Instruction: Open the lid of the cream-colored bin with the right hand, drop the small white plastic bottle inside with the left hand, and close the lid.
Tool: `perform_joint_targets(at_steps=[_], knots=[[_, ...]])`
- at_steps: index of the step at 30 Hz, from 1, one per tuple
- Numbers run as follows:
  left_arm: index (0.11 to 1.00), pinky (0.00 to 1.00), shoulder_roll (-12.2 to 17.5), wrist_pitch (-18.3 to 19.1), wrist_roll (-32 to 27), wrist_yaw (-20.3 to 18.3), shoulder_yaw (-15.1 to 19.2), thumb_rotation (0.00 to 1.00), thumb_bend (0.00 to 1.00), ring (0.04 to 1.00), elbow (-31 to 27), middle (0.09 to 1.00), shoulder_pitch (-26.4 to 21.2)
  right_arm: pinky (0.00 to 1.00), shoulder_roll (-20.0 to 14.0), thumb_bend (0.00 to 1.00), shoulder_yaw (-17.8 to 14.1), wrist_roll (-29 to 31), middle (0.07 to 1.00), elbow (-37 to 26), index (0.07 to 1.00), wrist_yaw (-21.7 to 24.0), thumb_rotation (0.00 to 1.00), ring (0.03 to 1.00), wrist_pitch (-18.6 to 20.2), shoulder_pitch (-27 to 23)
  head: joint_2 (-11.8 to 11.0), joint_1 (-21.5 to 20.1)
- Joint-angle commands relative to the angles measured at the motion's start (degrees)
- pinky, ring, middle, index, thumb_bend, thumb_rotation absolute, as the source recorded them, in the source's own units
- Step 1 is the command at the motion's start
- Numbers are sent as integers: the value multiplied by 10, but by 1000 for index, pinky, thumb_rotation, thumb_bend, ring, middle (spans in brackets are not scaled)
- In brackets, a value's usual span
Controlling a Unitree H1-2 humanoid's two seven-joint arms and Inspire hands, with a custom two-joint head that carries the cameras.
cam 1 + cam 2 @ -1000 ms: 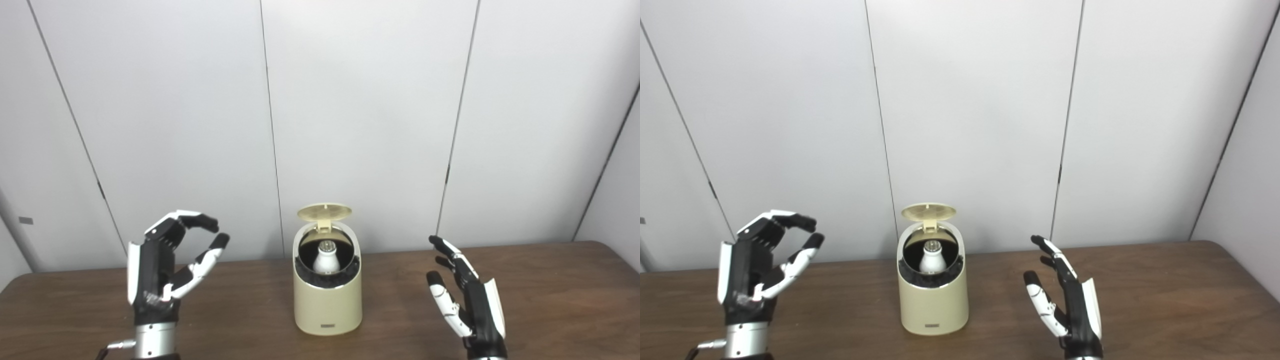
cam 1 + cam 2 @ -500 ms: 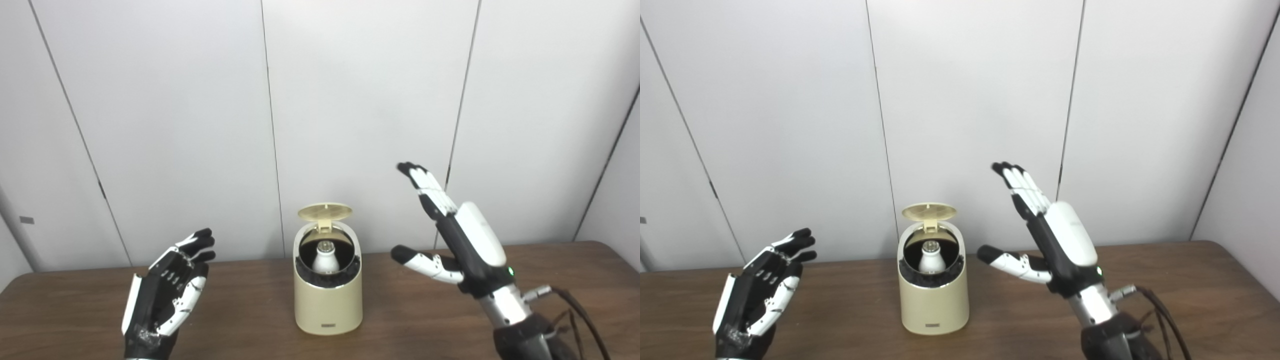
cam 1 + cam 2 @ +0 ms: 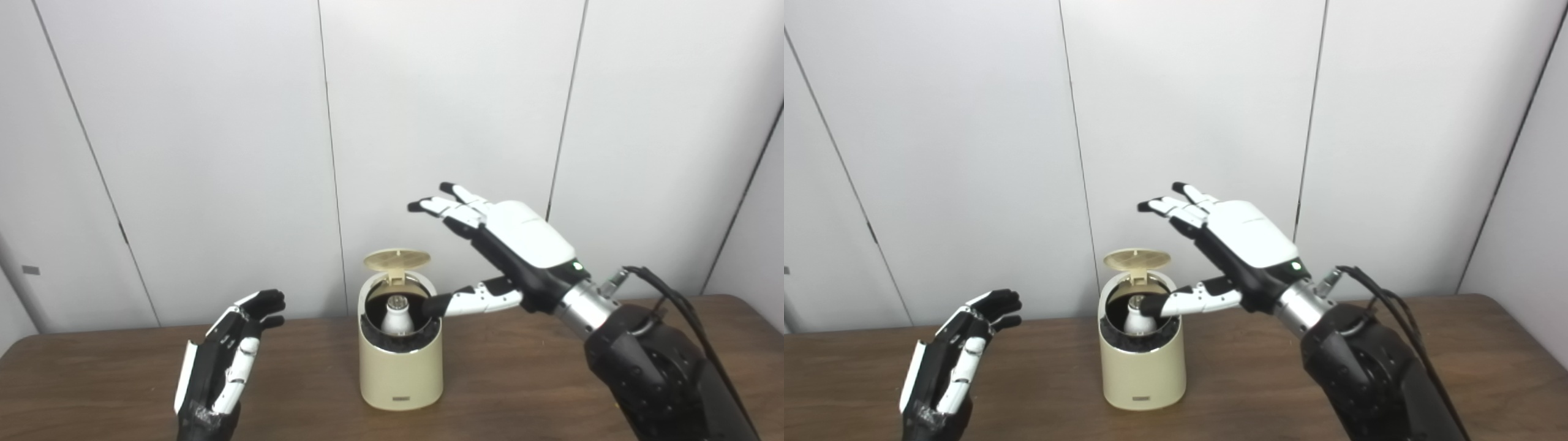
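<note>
- The left hand (image 3: 223,358) rises from the table's near left edge, a black frame with glossy white plates along its side and thumb. Its fingers are loosely spread and released, with nothing between them, and it stands well apart from the bin.
- The table (image 3: 92,380) is dark brown wood with a visible grain and a rounded far edge.
- The cream-colored bin (image 3: 401,367) stands upright on the table near the middle. It is a smooth, matte oval cylinder with a slanted top opening ringed by a pale rim. A small dark plate sits low on its front; any writing on it is too small to read.
- Its lid (image 3: 396,260) is a flat cream disc, hinged at the back and tipped up fully open above the mouth.
- The small white plastic bottle (image 3: 395,320) stands upright inside the bin. Its rounded white shoulders and a ribbed, silvery cap show against the dark lining.
- The right hand (image 3: 508,245) hovers above and to the right of the bin, with a broad glossy white shell on its back and a small green light near the wrist. Its fingers are stretched out and apart above the lid, holding nothing. The dark thumb tip lies over the bin's right rim; whether it touches cannot be told.
- Black cables (image 3: 680,306) loop along the dark right forearm.
</note>
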Motion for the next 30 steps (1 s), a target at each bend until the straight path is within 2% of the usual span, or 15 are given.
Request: perform_joint_targets(at_steps=[1, 6, 10, 18, 26, 30], knots=[[748, 730, -2, -25, 5, -1, 7, 636, 297, 778, -12, 773, -12, 984, 0, 895, 3, -13, 923, 10, 896, 7, 1000, 1000, 6, -42, -1, 1], [754, 736, -9, -21, 7, -2, 14, 675, 255, 781, -15, 778, -10, 1000, 2, 860, 12, -16, 927, 44, 899, 9, 977, 1000, -3, -53, 1, 6], [751, 717, -16, -15, 9, 1, 20, 645, 254, 778, -19, 778, -8, 1000, 6, 845, 17, -17, 939, 61, 904, 17, 967, 1000, 4, -59, 2, 7], [744, 711, -21, -10, 11, -2, 23, 646, 256, 769, -30, 771, -6, 974, 10, 824, 21, -1, 930, 117, 894, -2, 956, 997, -25, -64, 5, 9], [738, 705, -23, -8, 15, 1, 26, 662, 260, 760, -32, 759, -6, 998, 12, 838, 23, -6, 909, 134, 887, -12, 963, 999, -30, -63, 6, 8], [725, 701, -27, -8, 6, -1, 27, 620, 271, 755, -34, 751, -6, 1000, 10, 826, 23, -10, 904, 121, 881, -4, 955, 993, -23, -57, 8, 9]])
